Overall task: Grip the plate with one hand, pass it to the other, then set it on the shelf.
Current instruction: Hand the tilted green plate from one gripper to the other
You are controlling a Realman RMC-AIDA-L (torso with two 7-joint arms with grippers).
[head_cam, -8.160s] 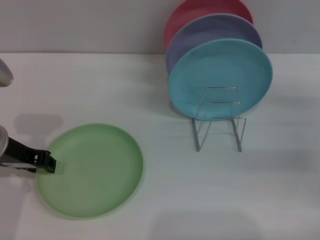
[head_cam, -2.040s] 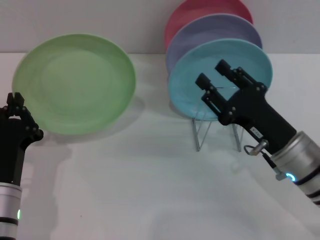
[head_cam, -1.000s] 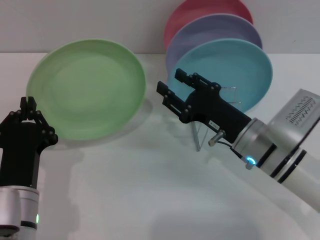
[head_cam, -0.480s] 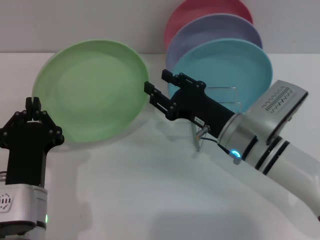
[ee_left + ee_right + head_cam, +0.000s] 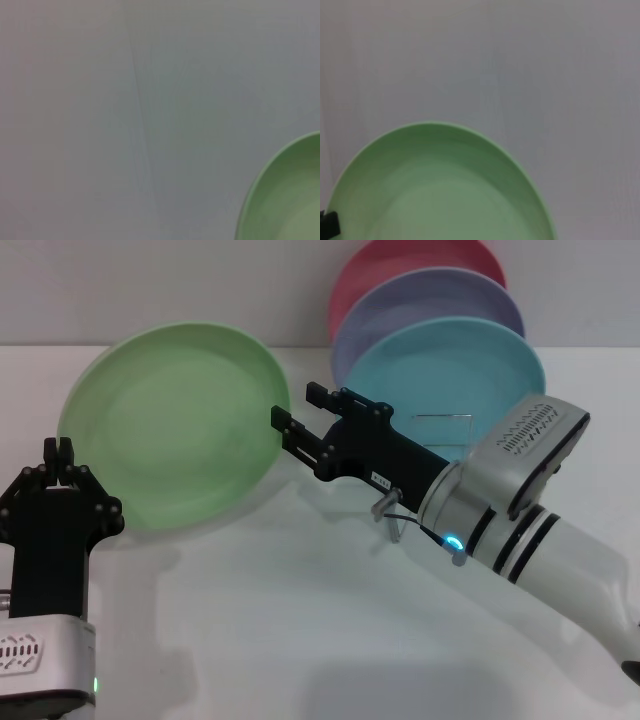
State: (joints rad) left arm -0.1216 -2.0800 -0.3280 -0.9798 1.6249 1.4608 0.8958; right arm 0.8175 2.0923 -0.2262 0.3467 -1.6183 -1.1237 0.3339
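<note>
The light green plate (image 5: pixel 170 425) is held up off the table, tilted with its face toward me. My left gripper (image 5: pixel 57 452) is shut on its lower left rim. My right gripper (image 5: pixel 295 407) reaches in from the right and stands open at the plate's right rim, one finger (image 5: pixel 279 420) overlapping the edge. The plate also fills a corner of the left wrist view (image 5: pixel 290 200) and the lower half of the right wrist view (image 5: pixel 440 190). The wire shelf (image 5: pixel 452 420) stands behind the right arm, mostly hidden.
A turquoise plate (image 5: pixel 450 370), a lavender plate (image 5: pixel 420 300) and a red plate (image 5: pixel 400 260) stand upright in the shelf at the back right. The right forearm (image 5: pixel 520 510) crosses in front of the rack.
Over the last second my right gripper has edged slightly left at the plate's right rim. The left gripper still holds the plate, which has barely shifted.
</note>
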